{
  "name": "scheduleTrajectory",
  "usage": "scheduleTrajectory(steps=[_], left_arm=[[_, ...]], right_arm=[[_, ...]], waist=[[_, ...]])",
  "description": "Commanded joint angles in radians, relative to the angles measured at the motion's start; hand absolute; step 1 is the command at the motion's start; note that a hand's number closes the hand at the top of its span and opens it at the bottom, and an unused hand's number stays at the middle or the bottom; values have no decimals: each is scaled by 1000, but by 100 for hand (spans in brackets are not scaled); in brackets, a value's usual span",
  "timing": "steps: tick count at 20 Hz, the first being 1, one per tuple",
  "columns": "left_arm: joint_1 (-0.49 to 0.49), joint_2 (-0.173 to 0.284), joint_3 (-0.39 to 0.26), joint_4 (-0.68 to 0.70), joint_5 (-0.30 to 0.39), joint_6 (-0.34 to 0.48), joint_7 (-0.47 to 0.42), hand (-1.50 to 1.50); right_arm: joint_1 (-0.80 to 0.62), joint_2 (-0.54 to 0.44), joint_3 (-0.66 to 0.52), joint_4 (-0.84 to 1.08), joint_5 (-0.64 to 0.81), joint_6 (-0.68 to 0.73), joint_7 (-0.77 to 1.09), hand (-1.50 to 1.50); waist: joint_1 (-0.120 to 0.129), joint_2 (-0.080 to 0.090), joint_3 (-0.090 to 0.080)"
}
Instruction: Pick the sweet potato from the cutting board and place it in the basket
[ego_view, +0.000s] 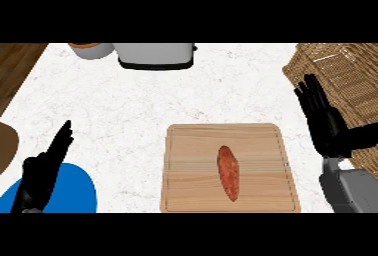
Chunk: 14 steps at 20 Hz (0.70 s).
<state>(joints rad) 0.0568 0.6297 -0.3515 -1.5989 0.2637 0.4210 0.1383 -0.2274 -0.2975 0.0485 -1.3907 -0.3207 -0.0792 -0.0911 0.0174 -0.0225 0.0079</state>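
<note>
Bright, even light is washing the white worktop (133, 115), casting barely any shadows; no glare is showing.

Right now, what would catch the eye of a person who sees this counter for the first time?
First the reddish sweet potato, lying lengthwise in the middle of the wooden cutting board at lower centre. Next the wicker basket at the right edge, with the open right hand in front of it. A blue plate shows at lower left.

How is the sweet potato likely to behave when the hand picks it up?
The sweet potato looks long with tapered ends, so it will probably roll sideways on the flat cutting board if nudged. It is likely stiff, and may pivot if gripped near one end.
</note>
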Motion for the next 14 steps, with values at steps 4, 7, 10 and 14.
scheduleTrajectory(steps=[4, 7, 10, 14], left_arm=[[-136, -9, 68, 3, 57, -61, 15, 0], [-130, -51, 40, -15, 87, -75, 20, 0], [-166, -69, 70, 33, 125, -95, 26, 0], [-178, -66, 125, 121, 164, -160, 0, 0]], right_arm=[[-240, 56, 28, 58, -153, 289, -83, 150], [-344, -82, 171, -70, 28, 471, -178, 150], [-344, -28, 316, -122, 174, 510, -298, -150], [-128, 132, 496, -193, 382, 300, -410, -150]], waist=[[21, 38, -5], [65, 24, -13], [19, 30, -11], [-26, 21, -9]])
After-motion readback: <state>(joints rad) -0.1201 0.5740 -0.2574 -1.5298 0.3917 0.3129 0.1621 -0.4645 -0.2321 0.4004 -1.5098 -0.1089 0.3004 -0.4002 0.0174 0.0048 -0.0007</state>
